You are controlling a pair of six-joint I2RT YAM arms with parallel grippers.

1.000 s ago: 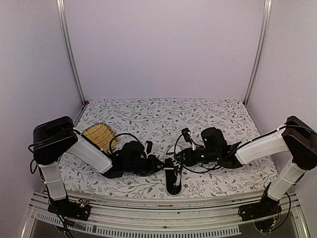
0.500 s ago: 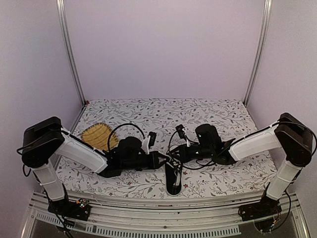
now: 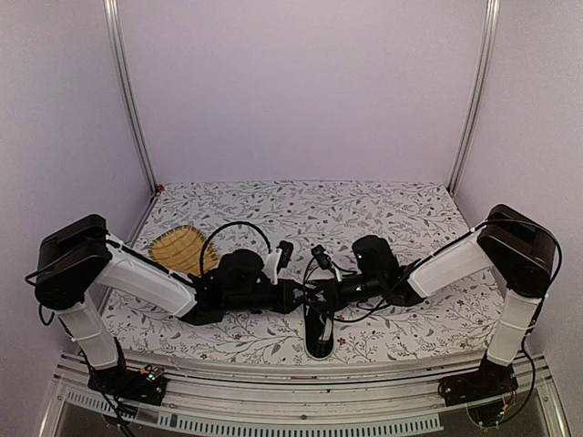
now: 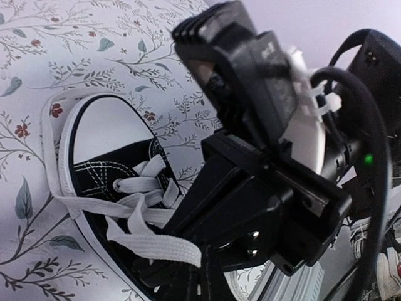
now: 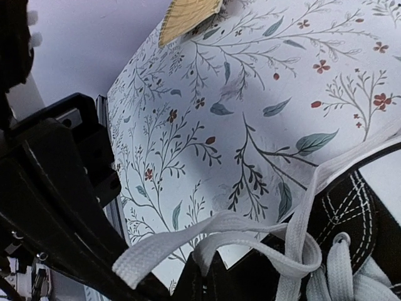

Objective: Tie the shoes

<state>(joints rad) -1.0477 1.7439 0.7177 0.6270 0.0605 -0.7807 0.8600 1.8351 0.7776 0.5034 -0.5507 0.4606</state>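
Observation:
The shoe (image 3: 318, 339), a small black sneaker with a white toe cap (image 4: 106, 125), lies near the table's front edge with its white laces (image 4: 139, 187) loose. Both grippers meet just above its lacing. My left gripper (image 3: 303, 293) (image 4: 203, 264) is shut on the end of one white lace (image 4: 182, 249). From the other side, my right gripper (image 3: 321, 293) (image 5: 202, 276) is shut on a fold of the other lace (image 5: 216, 241). That lace runs to the shoe (image 5: 351, 207), crossing the first strand (image 5: 156, 251) there. The lower lacing is hidden behind the grippers.
A yellow woven mat (image 3: 178, 248) (image 5: 188, 12) lies at the left of the floral tablecloth (image 3: 383, 218). The right gripper's black body (image 4: 263, 125) fills much of the left wrist view. The table's metal front rail (image 3: 291, 410) runs just below the shoe.
Both arms have moved inward until their grippers meet over the shoe. The left gripper has closed on a lace end. The right gripper stayed shut on its lace.

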